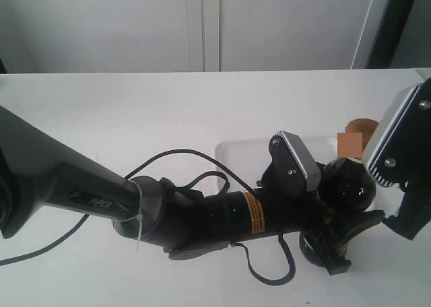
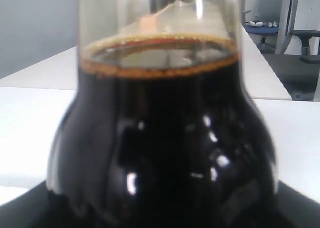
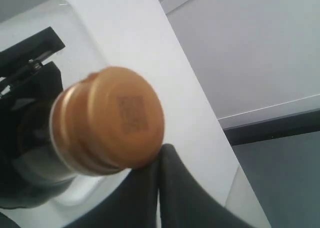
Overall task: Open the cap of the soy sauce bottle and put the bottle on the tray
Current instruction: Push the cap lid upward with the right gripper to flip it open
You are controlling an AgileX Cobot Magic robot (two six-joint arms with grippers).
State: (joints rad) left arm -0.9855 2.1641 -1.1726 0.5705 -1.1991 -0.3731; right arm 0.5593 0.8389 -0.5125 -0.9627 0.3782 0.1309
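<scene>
The soy sauce bottle [image 1: 345,186] stands upright at the right end of the white tray [image 1: 242,152]; its dark liquid [image 2: 165,153] fills the left wrist view. My left gripper [image 1: 330,243] reaches across from the left and is shut on the bottle's lower body. The copper-orange cap [image 3: 110,120] is closed on the neck and shows as an orange patch [image 1: 361,127] in the exterior view. My right gripper [image 3: 161,155] is shut, its two fingers pressed together, with the tips touching the cap's rim. The bottle's label is hidden.
The left arm [image 1: 101,199] and its looping black cable [image 1: 195,160] lie across the white table [image 1: 135,112] in front of the tray. The right arm's grey wrist block [image 1: 397,142] hangs over the table just right of the bottle's cap. A wall stands behind.
</scene>
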